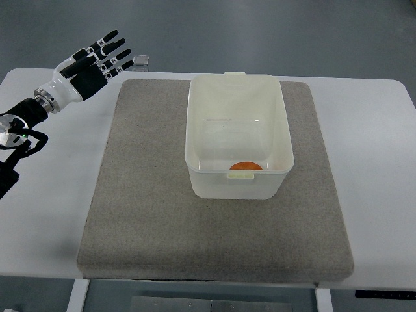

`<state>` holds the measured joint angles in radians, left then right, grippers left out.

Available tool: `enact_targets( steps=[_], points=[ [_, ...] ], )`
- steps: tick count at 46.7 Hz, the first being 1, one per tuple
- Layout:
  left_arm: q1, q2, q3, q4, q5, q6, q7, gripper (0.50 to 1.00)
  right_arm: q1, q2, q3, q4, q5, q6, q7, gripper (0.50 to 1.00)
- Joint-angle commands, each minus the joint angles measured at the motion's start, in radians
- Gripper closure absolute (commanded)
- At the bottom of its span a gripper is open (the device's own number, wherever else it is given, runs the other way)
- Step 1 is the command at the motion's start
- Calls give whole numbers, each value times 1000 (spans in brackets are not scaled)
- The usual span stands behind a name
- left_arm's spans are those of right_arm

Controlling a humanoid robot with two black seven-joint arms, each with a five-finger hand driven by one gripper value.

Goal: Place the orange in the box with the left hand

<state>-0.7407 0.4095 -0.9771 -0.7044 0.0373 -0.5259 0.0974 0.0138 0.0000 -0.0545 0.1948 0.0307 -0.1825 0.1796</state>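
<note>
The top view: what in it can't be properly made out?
- Orange: only a sliver shows; the box's near wall hides the rest.
- Left hand, open: its arm is cut off by the left edge.
- Right arm: outside the top view.
- Small grey object: too small to identify.

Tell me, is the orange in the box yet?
Yes, it looks done. The orange sits inside the box, against its near wall. The left robot hand is open and empty, away at the table's far left corner. Nothing seems left to do.
</note>
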Motion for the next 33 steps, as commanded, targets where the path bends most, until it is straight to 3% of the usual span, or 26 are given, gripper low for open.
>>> enact_targets(
  steps=[1, 33],
  points=[
    [12, 0, 0, 0, 4, 0, -4, 504, 0, 0, 1, 0, 0, 0, 0, 574],
    [15, -1, 1, -1, 7, -16, -4, 504, 0, 0, 2, 2, 3, 2, -2, 574]
  ],
)
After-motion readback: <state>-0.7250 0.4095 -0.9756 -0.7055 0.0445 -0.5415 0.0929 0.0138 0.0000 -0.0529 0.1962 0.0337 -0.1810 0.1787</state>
